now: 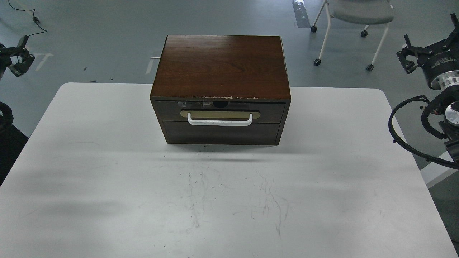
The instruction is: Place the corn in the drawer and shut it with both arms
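The dark brown wooden cabinet (220, 68) stands at the back middle of the white table (107, 161). Its drawer (220, 111), with a white bar handle (219, 122) on a tan plate, is pushed in flush under the chipped top edge. The corn is not in view. My left gripper (18, 59) shows only partly at the far left edge, raised over the floor and far from the drawer. My right gripper (428, 41) is raised at the far right edge beyond the table, its two claws spread apart and empty.
A plain handleless dark panel (220, 133) sits below the drawer. A grey chair on castors (353, 21) stands on the floor behind the table at the right. Black cable loops (401, 139) hang from my right arm at the table's right edge.
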{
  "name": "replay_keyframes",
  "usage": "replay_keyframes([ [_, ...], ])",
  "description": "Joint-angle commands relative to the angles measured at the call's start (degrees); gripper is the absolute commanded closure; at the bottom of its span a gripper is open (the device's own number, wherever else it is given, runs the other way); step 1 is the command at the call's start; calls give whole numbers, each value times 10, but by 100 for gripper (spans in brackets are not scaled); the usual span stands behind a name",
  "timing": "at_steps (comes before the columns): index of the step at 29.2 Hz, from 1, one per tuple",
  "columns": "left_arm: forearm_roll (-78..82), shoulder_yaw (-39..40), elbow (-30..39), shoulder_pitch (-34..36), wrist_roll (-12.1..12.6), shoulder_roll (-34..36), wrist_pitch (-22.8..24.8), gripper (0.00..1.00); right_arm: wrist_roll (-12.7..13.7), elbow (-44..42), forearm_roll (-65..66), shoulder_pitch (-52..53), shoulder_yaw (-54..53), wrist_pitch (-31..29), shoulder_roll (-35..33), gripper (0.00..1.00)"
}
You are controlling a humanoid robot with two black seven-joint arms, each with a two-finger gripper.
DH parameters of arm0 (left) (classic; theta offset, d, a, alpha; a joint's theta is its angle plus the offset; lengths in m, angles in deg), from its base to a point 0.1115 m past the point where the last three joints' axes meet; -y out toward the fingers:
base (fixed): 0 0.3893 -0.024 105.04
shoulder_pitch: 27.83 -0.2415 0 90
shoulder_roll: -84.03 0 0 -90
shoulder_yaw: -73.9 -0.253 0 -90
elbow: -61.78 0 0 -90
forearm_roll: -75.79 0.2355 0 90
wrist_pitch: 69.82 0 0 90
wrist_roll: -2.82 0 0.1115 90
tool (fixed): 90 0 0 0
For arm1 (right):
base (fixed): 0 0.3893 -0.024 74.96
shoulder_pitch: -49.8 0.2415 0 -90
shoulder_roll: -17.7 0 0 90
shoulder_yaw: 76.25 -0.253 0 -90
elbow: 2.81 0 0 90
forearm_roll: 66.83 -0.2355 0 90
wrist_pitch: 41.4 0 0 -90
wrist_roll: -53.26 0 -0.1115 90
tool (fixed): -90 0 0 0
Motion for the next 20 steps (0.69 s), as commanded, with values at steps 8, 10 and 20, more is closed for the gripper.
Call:
replay_keyframes([
  [8,0,1,-18,-3,1,-29,0,2,0,-1,0,8,0,0,-2,0],
  [10,0,0,-18,-6,2,-29,0,2,0,-1,0,7,0,0,-2,0],
  [20,1,-2,-18,-30,13,-49,0,2,0,-3,0,7,0,0,7,0],
])
